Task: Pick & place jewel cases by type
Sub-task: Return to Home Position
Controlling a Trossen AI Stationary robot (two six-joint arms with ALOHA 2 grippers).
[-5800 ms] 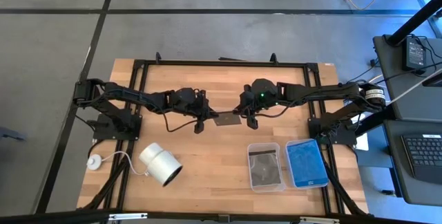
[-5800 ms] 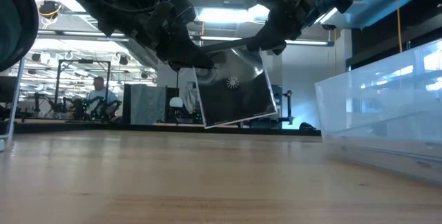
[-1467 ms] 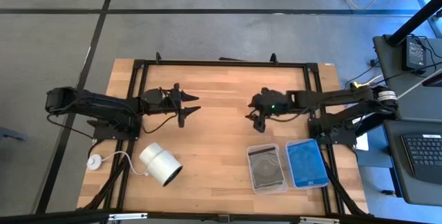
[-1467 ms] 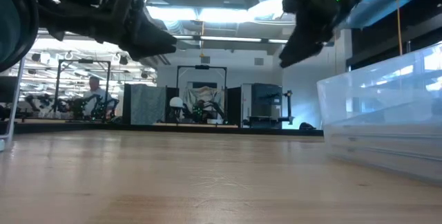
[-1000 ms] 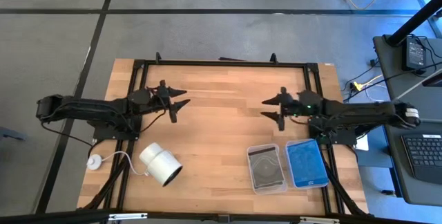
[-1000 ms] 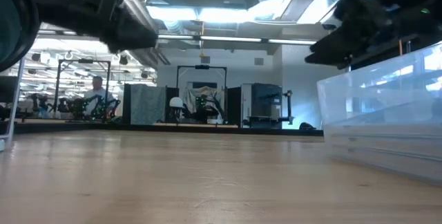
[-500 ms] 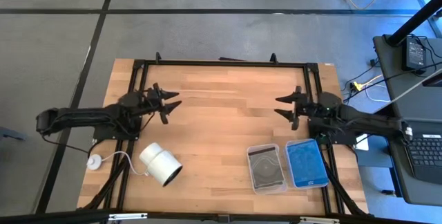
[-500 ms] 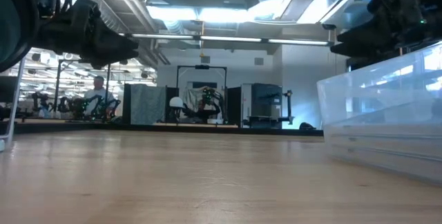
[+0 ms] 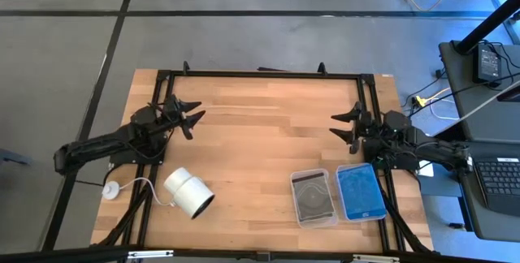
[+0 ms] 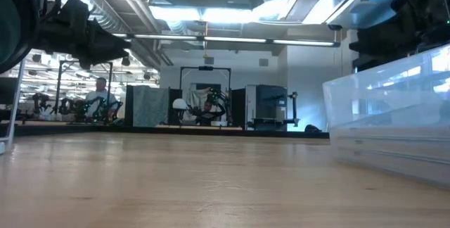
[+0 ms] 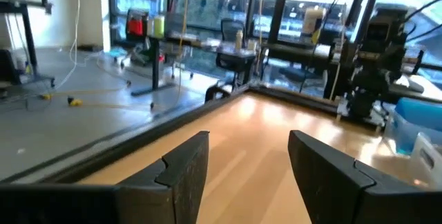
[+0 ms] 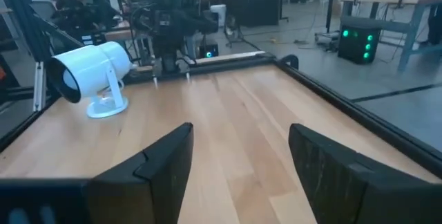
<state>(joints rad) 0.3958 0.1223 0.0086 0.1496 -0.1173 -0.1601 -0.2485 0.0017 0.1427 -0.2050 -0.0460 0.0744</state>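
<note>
Sorting appeared complete: grey jewel cases (image 9: 314,200) lay in the left clear bin (image 9: 311,170), blue jewel cases (image 9: 361,191) in the right clear bin (image 9: 361,165). The left gripper (image 9: 193,112) and right gripper (image 9: 335,125) hung open and empty, well apart. Judged next move: park both arms; no grasp required.

Table (image 9: 260,133): pale wood, planked grain, faint sheen
Frame (image 9: 260,74): black metal
Trays (image 9: 311,170): clear glossy plastic
Blue jewel case (image 9: 360,191): bright plastic
White cylinder (image 9: 189,191): smooth, matt
Left gripper (image 11: 248,137) fingers (image 11: 183,175): dark matt plastic
</note>
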